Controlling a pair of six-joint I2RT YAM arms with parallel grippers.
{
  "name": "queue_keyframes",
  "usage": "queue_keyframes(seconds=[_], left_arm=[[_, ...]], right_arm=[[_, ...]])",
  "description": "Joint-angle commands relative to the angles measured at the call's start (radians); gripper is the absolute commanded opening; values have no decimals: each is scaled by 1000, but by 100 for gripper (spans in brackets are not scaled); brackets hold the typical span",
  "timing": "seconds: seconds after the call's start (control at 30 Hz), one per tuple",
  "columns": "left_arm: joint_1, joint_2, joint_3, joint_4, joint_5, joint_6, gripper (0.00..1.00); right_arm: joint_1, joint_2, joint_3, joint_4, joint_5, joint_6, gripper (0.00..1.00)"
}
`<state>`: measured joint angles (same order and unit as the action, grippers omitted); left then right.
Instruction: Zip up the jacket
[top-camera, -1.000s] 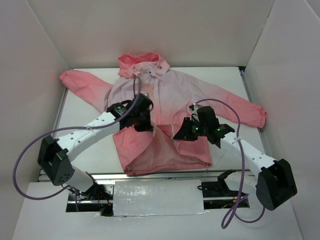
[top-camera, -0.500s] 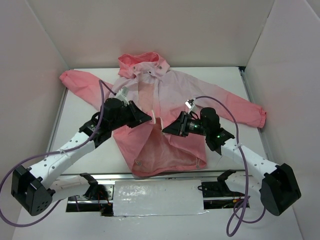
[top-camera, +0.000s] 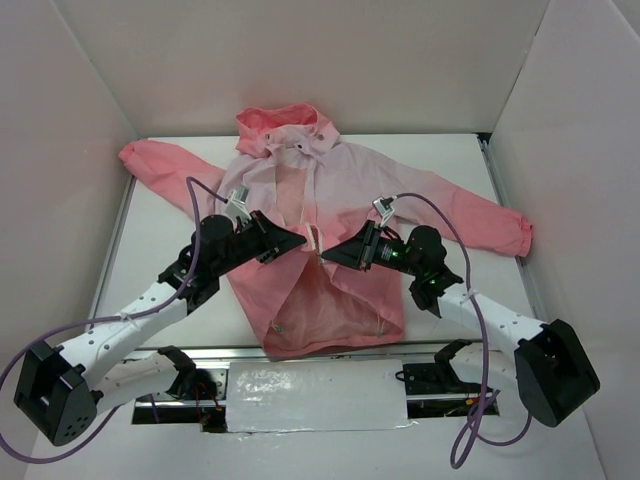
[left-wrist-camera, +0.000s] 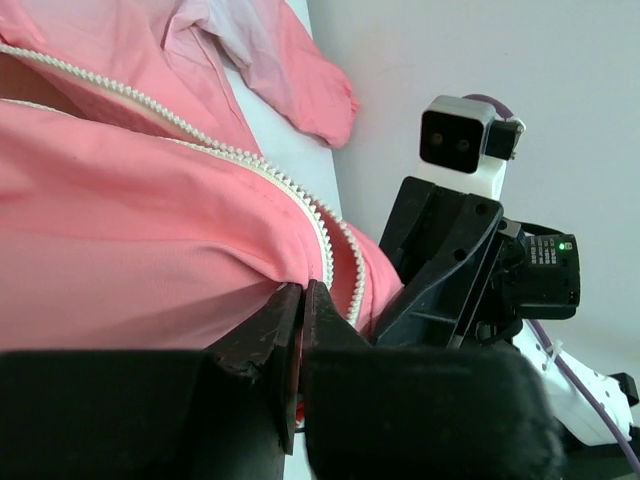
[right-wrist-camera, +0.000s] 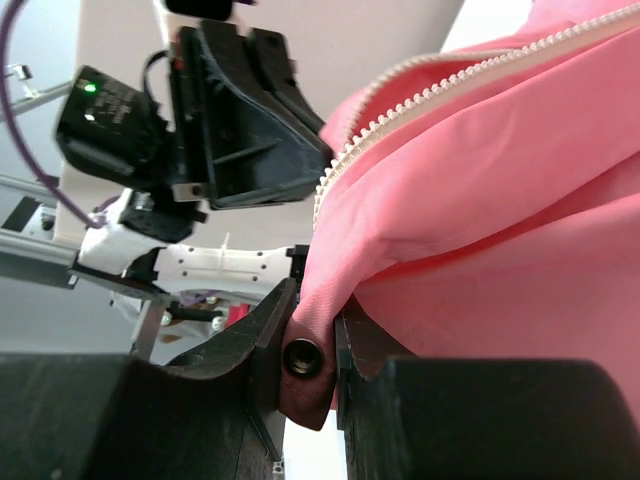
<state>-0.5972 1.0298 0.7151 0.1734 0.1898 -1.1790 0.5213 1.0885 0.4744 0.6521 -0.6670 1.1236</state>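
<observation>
At the near edge of the white counter (top-camera: 150, 230), the coral hem (top-camera: 330, 335) of the jacket (top-camera: 350, 180) lay bunched and creased, its thin smooth fabric folding softly. Just beyond the hem, the two black, wedge-shaped grippers met nose to nose over the open front. The left gripper (top-camera: 302, 237) was pinched tight on the edge of one front panel. From its wrist view, the fingers (left-wrist-camera: 285, 330) stood almost together with only a sliver of pink cloth between them, right beside the zipper (left-wrist-camera: 327, 255), a curving row of small white teeth. The right gripper (top-camera: 326, 257) was clamped on the other front edge, its fingers (right-wrist-camera: 262, 345) squeezing a folded tab of fabric that carried a round, dark metal snap (right-wrist-camera: 301, 357).

Farther back, the chest paled to a washed-out pink and lay flat. The two coral sleeves (top-camera: 165, 165) stretched out to either side, ending in gathered cuffs. The crumpled hood (top-camera: 285, 122) rested against the far edge, below plain matte white walls (top-camera: 300, 60). Thin purple cables (top-camera: 200, 215) looped from both arms.
</observation>
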Motion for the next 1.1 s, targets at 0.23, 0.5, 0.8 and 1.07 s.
queue_keyframes(seconds=[0.23, 0.5, 0.8, 1.07], left_arm=[[-6, -34, -71, 245, 59, -53, 0], [-6, -50, -109, 299, 60, -74, 0], [-6, -68, -123, 319, 68, -85, 0], [-6, -76, -132, 341, 91, -84, 0]], right_arm=[[11, 68, -6, 332, -120, 120, 0], [9, 129, -10, 436, -128, 165, 0], [-6, 172, -25, 475, -134, 163, 0], [-40, 289, -33, 747, -172, 291, 0]])
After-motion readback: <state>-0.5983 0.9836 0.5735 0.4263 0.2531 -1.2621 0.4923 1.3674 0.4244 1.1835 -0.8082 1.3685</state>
